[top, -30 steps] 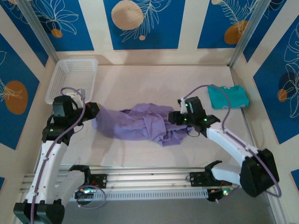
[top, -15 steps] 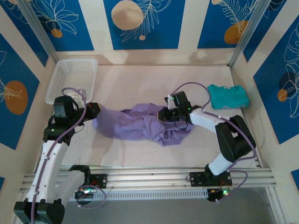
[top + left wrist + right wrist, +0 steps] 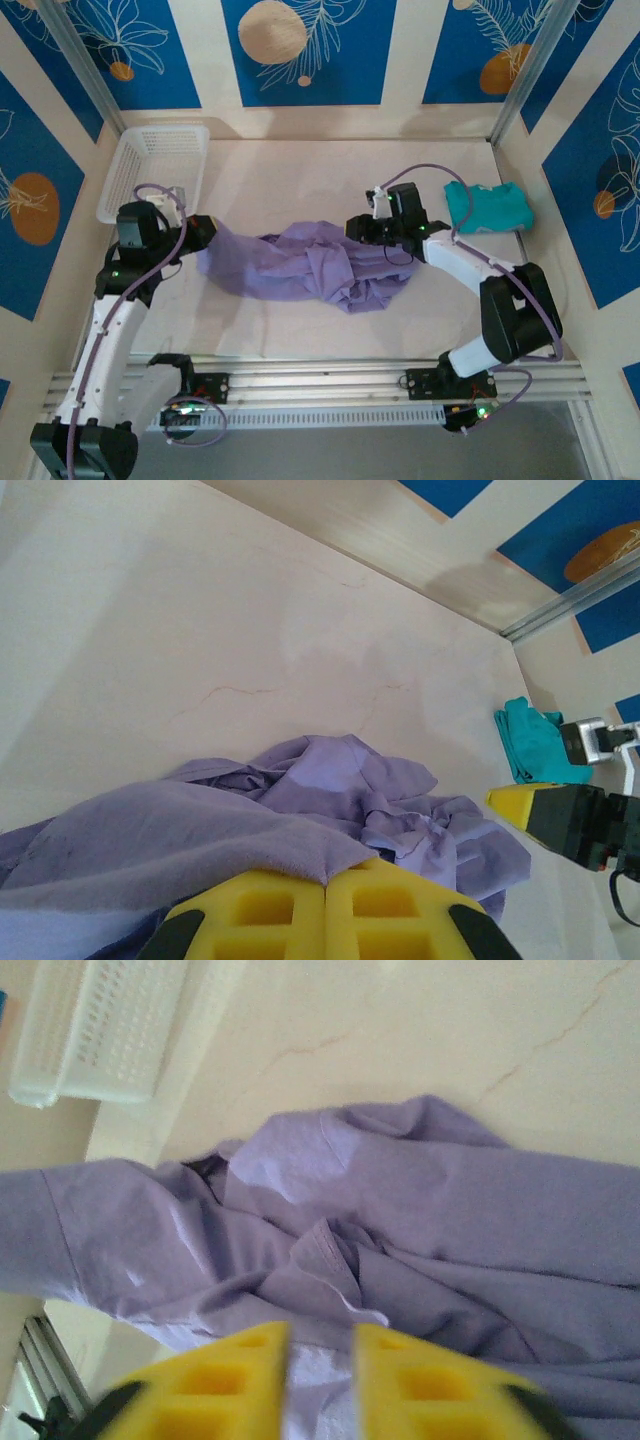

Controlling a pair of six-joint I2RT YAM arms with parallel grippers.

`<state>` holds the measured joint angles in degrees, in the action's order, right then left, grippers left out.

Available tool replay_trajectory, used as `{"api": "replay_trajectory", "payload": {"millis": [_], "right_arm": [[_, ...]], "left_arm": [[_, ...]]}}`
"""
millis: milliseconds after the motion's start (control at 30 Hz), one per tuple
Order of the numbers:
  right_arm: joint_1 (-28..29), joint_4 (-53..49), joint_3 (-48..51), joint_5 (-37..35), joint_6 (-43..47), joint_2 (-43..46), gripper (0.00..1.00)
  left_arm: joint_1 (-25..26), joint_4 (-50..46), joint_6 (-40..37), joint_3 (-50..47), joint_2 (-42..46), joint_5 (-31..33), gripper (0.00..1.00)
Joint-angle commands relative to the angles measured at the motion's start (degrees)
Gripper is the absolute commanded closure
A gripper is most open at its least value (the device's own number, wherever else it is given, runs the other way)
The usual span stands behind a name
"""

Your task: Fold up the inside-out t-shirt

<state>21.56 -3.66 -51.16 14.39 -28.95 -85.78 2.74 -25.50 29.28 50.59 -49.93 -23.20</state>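
The inside-out t-shirt (image 3: 300, 262) lies crumpled in a lavender heap mid-table, with folds and seams showing in the left wrist view (image 3: 340, 790) and the right wrist view (image 3: 420, 1200). My left gripper (image 3: 205, 235) is at the shirt's left end, its yellow jaws (image 3: 327, 885) shut on a pinch of the fabric's edge. My right gripper (image 3: 358, 228) hovers at the heap's upper right. Its yellow fingers (image 3: 322, 1345) stand apart, with cloth lying below the gap and nothing pinched. One right finger (image 3: 525, 800) also shows beside the shirt.
A white plastic basket (image 3: 155, 165) (image 3: 100, 1025) stands at the far left corner. A folded teal-green garment (image 3: 488, 207) (image 3: 530, 742) lies at the far right. Bare table (image 3: 300, 180) stretches behind the shirt. A metal rail (image 3: 320, 380) runs along the near edge.
My right arm swung left from the shirt's right side onto the heap, then shifted slightly toward the far side. The left gripper kept its hold and place.
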Motion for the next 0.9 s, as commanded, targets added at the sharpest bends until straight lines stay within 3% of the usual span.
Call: {"api": "replay_trajectory", "payload": {"millis": [0, 133, 333, 467, 600, 700, 867], "right_arm": [[1.67, -4.29, -1.75, -0.16, 1.64, -4.43, 0.61], [4.03, -3.74, -3.82, 0.18, 1.79, -8.79, 0.57], [4.88, -3.68, -4.99, -1.28, 1.99, -7.6, 0.91], [2.81, -6.05, -6.98, -2.98, 4.52, -1.21, 0.99], [-1.65, -6.7, -10.17, -0.4, 6.4, 5.89, 1.0], [-6.35, -7.24, -12.68, 3.43, 6.03, 11.42, 1.0], [-10.82, -7.7, -7.41, 2.24, 6.05, 24.26, 1.0]], "left_arm": [[-0.63, 2.38, 0.8, -0.95, -0.34, -2.13, 1.0], [-0.62, 2.33, 0.79, -0.9, -0.21, -2.21, 1.0], [-0.63, 1.31, 0.16, 0.19, -0.35, -1.54, 1.0], [-0.63, 1.46, 0.28, 1.24, -1.23, -0.27, 1.0], [-1.01, 1.87, 0.5, 4.15, -3.1, 2.02, 1.0], [-3.95, 0.39, 0.83, 10.41, -5.18, 2.31, 1.0], [-15.16, 1.64, 7.55, 18.26, -4.46, -2.97, 1.0]]}}
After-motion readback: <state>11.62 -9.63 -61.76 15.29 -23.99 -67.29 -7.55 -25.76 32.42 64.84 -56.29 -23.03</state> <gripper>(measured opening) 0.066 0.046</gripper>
